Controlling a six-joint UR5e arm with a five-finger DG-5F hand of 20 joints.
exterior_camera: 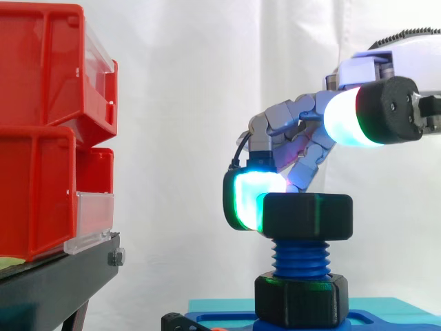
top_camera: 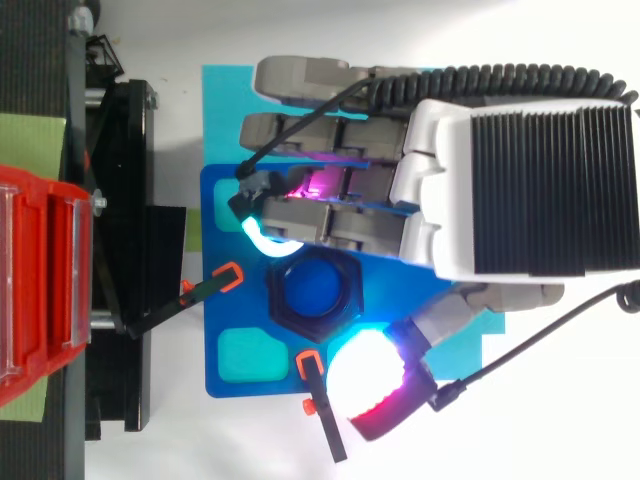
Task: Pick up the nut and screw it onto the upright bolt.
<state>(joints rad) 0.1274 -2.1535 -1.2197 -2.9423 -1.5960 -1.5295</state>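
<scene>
A black hex nut [exterior_camera: 308, 216] sits on top of the upright blue threaded bolt [exterior_camera: 301, 258]; from above its rim [top_camera: 283, 310] rings the bolt's blue end [top_camera: 315, 288]. A second black nut [exterior_camera: 301, 300] sits at the bolt's foot on the blue base plate [top_camera: 225, 200]. My hand [exterior_camera: 296, 121] reaches in from the right over the nut with its fingers curled. One glowing fingertip [exterior_camera: 242, 200] presses against the nut's left side. The thumb [exterior_camera: 348, 117] is higher than the nut and nearer the camera, beside it in the top view [top_camera: 365, 378].
Stacked red bins [exterior_camera: 41, 138] stand on a black stand [exterior_camera: 62, 276] to the left. Two black clamps with orange tips [top_camera: 215, 285] [top_camera: 318, 385] hold the base plate, which lies on a cyan mat [top_camera: 225, 100]. White curtain behind.
</scene>
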